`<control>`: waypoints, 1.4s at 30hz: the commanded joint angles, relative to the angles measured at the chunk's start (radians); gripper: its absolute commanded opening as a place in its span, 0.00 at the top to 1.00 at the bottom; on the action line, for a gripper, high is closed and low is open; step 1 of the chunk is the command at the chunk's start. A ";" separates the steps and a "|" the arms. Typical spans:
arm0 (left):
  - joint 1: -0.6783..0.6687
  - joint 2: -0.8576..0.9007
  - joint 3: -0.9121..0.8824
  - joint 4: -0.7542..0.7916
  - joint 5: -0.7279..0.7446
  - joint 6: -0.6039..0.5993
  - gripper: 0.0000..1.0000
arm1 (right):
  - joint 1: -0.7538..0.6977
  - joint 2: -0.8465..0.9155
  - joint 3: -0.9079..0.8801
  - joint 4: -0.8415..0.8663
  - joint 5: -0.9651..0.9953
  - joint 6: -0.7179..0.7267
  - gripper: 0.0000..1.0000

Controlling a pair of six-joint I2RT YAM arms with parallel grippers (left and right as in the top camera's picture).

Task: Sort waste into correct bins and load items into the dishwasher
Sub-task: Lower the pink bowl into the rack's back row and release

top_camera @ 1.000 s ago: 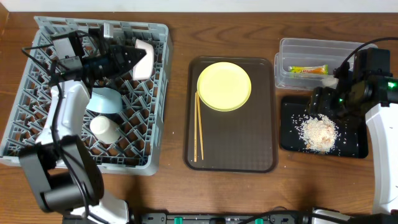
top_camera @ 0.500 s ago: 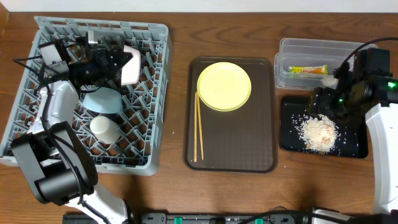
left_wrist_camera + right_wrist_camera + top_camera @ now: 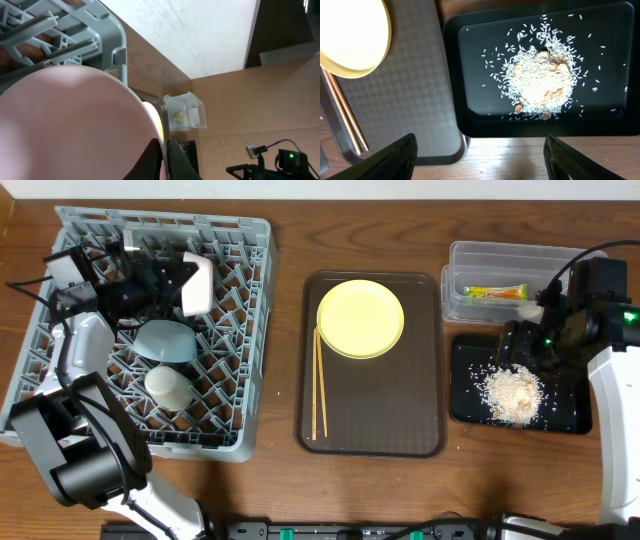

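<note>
Over the grey rack (image 3: 228, 412), the white bowl (image 3: 196, 284) fills the left wrist view, the left claw (image 3: 163, 161) closed on its rim. The right claw (image 3: 480, 150) gapes wide, empty, above crumbs (image 3: 538, 86) on the black tray (image 3: 470, 102).

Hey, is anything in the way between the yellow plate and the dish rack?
Only the chopsticks, lying along the brown tray's left side just below the plate's left edge. The bare table up to the rack shows nothing.
</note>
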 commanded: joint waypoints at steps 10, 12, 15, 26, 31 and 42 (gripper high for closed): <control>-0.007 0.028 0.000 0.234 0.156 -0.269 0.93 | -0.012 -0.016 0.007 -0.001 0.005 0.011 0.21; -0.017 0.028 0.000 0.233 0.156 -0.271 0.92 | -0.012 -0.016 0.008 -0.001 0.005 0.011 0.21; -0.041 0.028 0.000 0.232 0.135 -0.271 0.92 | -0.012 -0.016 0.007 0.000 0.005 0.011 0.21; -0.089 0.028 -0.009 0.229 -0.019 -0.271 0.92 | -0.012 -0.016 0.007 -0.004 0.005 0.011 0.21; -0.089 0.039 -0.025 0.220 -0.062 -0.271 0.92 | -0.012 -0.016 0.008 -0.004 0.005 0.011 0.21; -0.074 0.106 -0.025 0.203 -0.059 -0.282 0.92 | -0.012 -0.016 0.007 -0.005 0.005 0.011 0.21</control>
